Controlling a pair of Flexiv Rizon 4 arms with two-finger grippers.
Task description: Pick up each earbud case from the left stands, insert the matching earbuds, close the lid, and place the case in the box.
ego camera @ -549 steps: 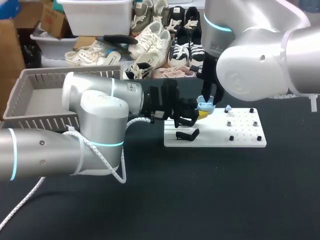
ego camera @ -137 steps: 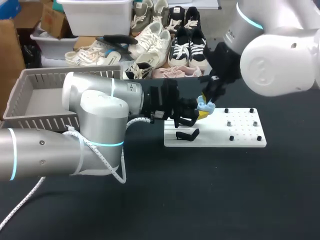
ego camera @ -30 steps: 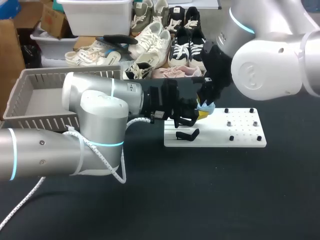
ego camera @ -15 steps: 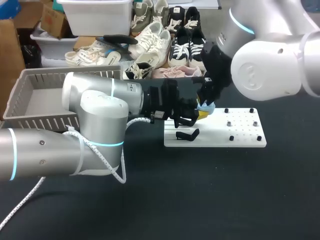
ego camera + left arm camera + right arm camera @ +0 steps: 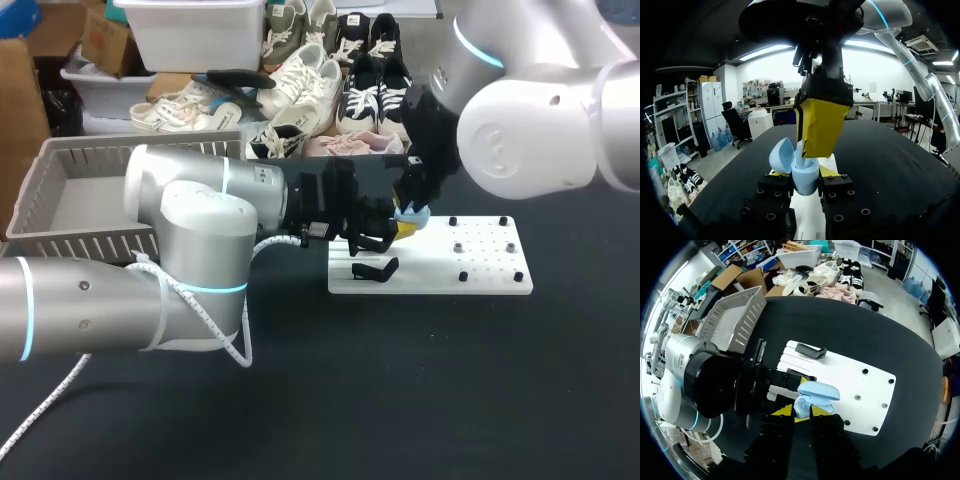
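Note:
A light blue earbud case (image 5: pixel 805 175) with its lid (image 5: pixel 781 154) tipped open is held above the white stand board (image 5: pixel 490 275). My left gripper (image 5: pixel 403 228) comes from the left and is shut on the case's body from two sides. My right gripper (image 5: pixel 820 127) hangs straight down over the open case (image 5: pixel 816 392), its yellow tips at the rim. A small pale blue earbud (image 5: pixel 799 150) shows under them, and the right gripper (image 5: pixel 800 412) is shut on it. A black L-shaped holder (image 5: pixel 375 270) lies on the board's left part.
The grey basket (image 5: pixel 80 190) stands at the far left behind my left arm. The board's right half carries several small black pegs (image 5: pixel 463 276). Bare dark tabletop (image 5: pixel 420 390) stretches in front of the board.
Over the last second my right arm has only shifted slightly above the case, and both grips are the same. The pale blue earbud once on the board's peg is gone from it.

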